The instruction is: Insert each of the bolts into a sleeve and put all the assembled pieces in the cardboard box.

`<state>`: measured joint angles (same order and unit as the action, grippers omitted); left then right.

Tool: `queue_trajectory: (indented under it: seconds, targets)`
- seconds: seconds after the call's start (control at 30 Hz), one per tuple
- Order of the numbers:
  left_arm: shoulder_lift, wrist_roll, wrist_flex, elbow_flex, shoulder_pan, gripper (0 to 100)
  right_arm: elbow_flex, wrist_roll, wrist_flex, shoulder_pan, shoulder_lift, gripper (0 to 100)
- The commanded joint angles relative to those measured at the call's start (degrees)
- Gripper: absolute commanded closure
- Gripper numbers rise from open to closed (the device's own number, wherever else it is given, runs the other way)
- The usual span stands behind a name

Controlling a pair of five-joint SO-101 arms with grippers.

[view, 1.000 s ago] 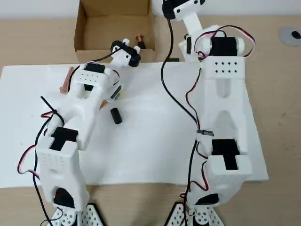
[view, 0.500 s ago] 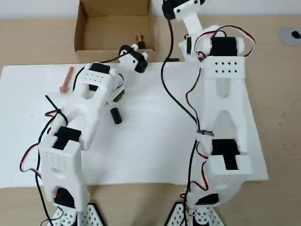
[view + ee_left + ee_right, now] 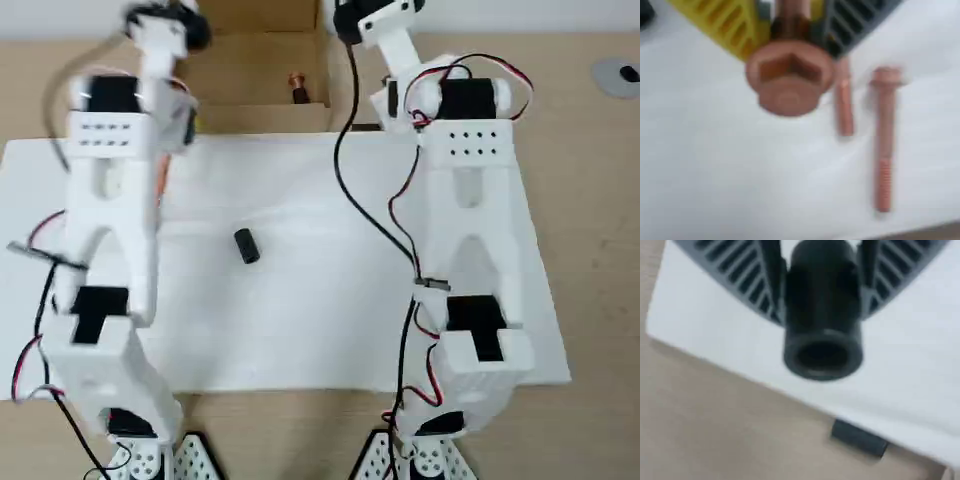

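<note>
The left gripper [image 3: 790, 35] is clamped on 1 bolt [image 3: 790, 82], its hex head toward the wrist camera, held above the sheet [image 3: 330, 300] near the left corner of the box [image 3: 260, 118]. The right gripper [image 3: 822, 300] is clamped on 1 sleeve [image 3: 822, 347], bore open toward its own camera, over the sheet's far edge beside the box. The step in hand looks like the mating: both parts are lifted but not yet joined. Next the arms must meet, with the shank lined up on the bore, then push through. 2 loose bolts [image 3: 883, 145] and 1 spare sleeve [image 3: 246, 245] lie on the sheet; 1 assembled piece [image 3: 297, 87] seems to sit in the box.
</note>
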<state>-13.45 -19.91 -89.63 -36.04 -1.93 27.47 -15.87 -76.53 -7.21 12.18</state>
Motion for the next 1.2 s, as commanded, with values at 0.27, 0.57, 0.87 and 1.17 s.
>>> queue_trajectory:
  seconds: [0.27,0.57,0.87,1.17]
  targets:
    - [32.92,12.13,-10.81,-2.20,2.99,99,3.03,-0.53,-17.76,-3.82,-23.08,98.7]
    - [64.75,15.38,-10.02,31.03,16.18,99,-2.15,-0.44,-25.85,-9.10,-47.60,98.7]
    - [88.57,15.47,1.76,67.52,16.18,99,-41.01,-0.09,-24.26,-14.73,-75.82,98.7]
    - [107.21,15.30,6.86,87.30,16.18,99,-66.68,0.00,-11.60,-8.40,-87.78,98.7]
